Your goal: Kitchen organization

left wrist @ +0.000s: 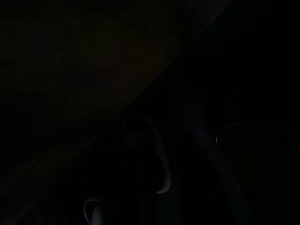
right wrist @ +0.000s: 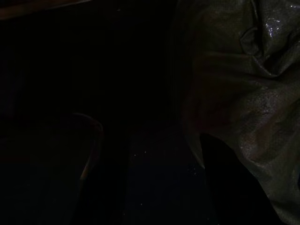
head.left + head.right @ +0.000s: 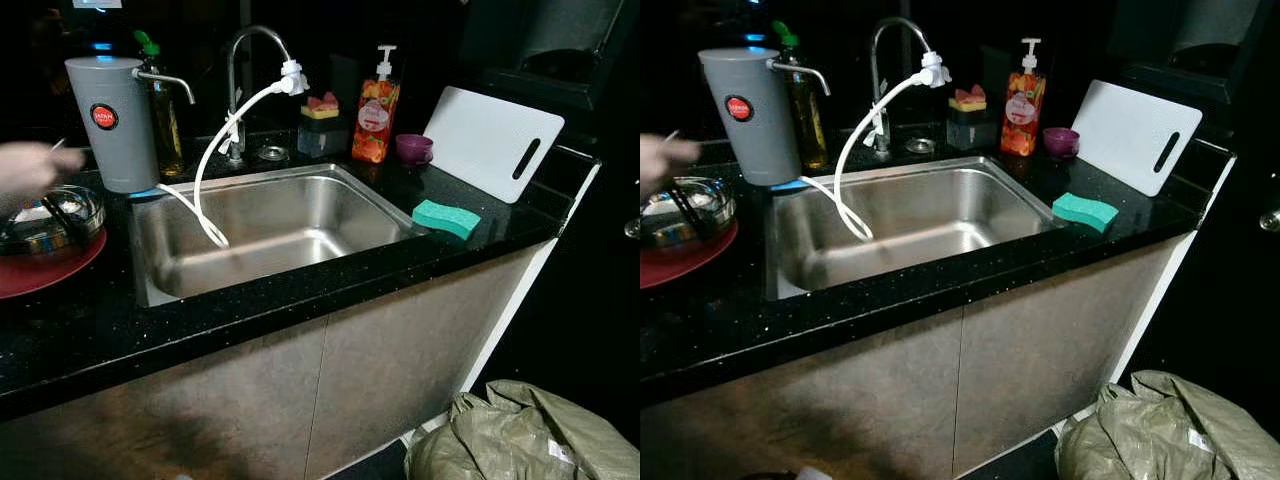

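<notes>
Stainless steel marks the middle of your view: the sink (image 3: 270, 225) sits sunk in the black speckled bench (image 3: 90, 335), with a white hose (image 3: 215, 150) looping from the faucet (image 3: 245, 60) down into the basin. Left of it stands a grey water filter (image 3: 108, 120); beyond that, a glass bowl (image 3: 50, 220) rests on a red plate (image 3: 40, 270), where a person's blurred hand (image 3: 30, 165) reaches in. Behind the sink you see an orange soap dispenser (image 3: 376, 110) and a purple cup (image 3: 414, 148). A white cutting board (image 3: 492, 140) leans at the right end, and a green sponge (image 3: 446, 217) lies on the bench near the sink's right corner. A crumpled olive bag (image 3: 525, 435) sits on the floor. Your wrist views are very dark; neither pincer's opening can be told, though the right wrist view catches the bag.
</notes>
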You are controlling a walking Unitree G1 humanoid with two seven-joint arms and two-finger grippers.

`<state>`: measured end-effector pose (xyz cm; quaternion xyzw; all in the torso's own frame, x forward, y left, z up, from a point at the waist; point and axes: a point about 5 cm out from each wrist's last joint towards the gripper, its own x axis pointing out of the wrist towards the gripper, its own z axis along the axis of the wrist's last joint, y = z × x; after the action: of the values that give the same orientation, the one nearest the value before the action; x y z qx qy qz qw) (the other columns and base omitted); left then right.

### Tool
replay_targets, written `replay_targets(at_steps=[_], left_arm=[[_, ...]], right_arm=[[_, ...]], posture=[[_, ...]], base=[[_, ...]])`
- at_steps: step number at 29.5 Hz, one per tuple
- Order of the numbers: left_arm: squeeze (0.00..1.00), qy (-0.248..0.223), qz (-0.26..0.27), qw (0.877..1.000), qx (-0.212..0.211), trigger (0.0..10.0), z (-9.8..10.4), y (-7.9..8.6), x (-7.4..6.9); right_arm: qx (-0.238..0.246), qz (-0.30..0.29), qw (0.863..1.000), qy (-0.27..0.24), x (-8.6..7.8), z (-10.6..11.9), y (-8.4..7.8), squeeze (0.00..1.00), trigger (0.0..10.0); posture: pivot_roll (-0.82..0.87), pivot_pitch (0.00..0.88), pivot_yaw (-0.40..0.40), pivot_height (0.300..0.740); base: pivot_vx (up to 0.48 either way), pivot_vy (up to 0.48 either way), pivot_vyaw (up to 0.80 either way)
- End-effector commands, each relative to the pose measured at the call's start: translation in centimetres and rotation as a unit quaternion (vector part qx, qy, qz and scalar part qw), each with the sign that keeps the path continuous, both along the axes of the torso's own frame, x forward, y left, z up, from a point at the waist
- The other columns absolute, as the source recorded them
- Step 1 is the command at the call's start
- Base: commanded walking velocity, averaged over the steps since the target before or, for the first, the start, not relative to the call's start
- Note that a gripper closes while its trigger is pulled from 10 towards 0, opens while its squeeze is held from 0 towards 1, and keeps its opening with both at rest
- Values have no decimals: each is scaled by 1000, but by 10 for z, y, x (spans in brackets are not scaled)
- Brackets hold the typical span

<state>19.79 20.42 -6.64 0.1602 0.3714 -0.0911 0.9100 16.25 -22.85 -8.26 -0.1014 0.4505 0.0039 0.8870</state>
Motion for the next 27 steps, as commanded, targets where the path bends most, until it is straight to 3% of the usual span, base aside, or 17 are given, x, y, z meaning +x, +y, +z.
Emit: replay_targets(at_steps=[1, 27], left_arm=[[0, 12, -4, 1000, 0, 10000, -4, -3, -4], [0, 13, -4, 1000, -2, 10000, -4, -5, -4]], right_arm=[[-2, -3, 1000, 8, -4, -1, -2, 0, 10000], [2, -5, 1000, 8, -5, -2, 0, 0, 10000]], posture=[[-4, 71, -60, 740], [-8, 81, -58, 740]], base=[[0, 0, 0], [0, 0, 0]])
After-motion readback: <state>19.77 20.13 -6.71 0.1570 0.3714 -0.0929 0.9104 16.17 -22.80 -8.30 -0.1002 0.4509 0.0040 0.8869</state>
